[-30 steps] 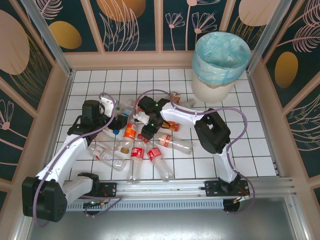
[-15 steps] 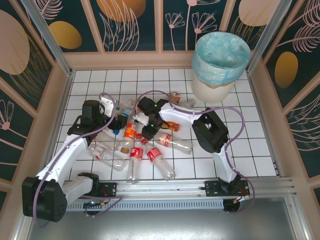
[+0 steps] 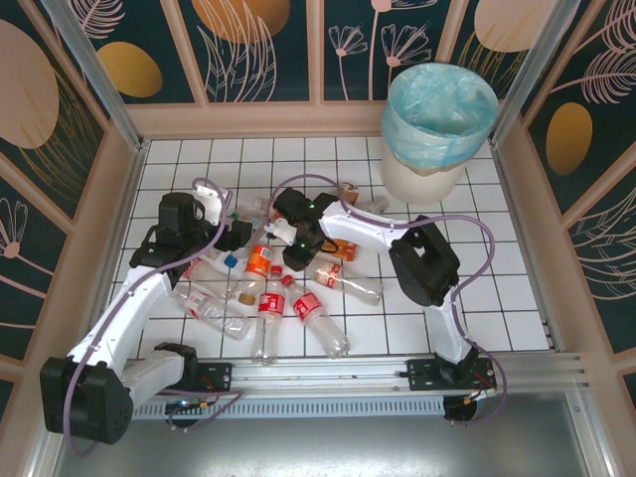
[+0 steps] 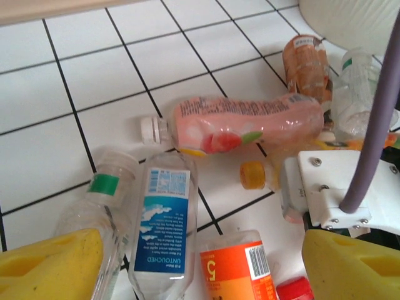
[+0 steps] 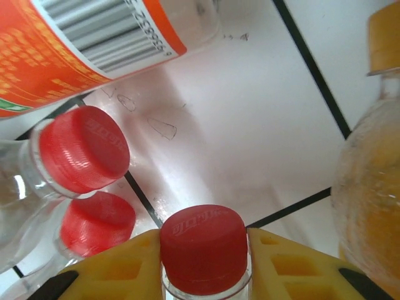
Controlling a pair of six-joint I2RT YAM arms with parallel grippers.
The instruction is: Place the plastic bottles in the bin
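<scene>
Closest, at the wrist, the right gripper [image 5: 206,270] is clamping both sides of a red-capped bottle [image 5: 201,240]; from above, its arm [image 3: 358,231] is covering that contact. The left gripper [image 4: 200,269] is hanging wide open and empty above a blue-labelled bottle [image 4: 161,228]. Overhead, the plastic bottles [image 3: 278,293] are lying mid-table [image 3: 517,298], and the bin [image 3: 412,179] is standing at the far right.

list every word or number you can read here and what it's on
"UNTOUCHED": on the blue label of a clear bottle
"5": on the orange-label bottle
Too blurred to read: the fine print and barcode digits on both, the brown-label bottle, and the embossing on the red-capped bottle
</scene>
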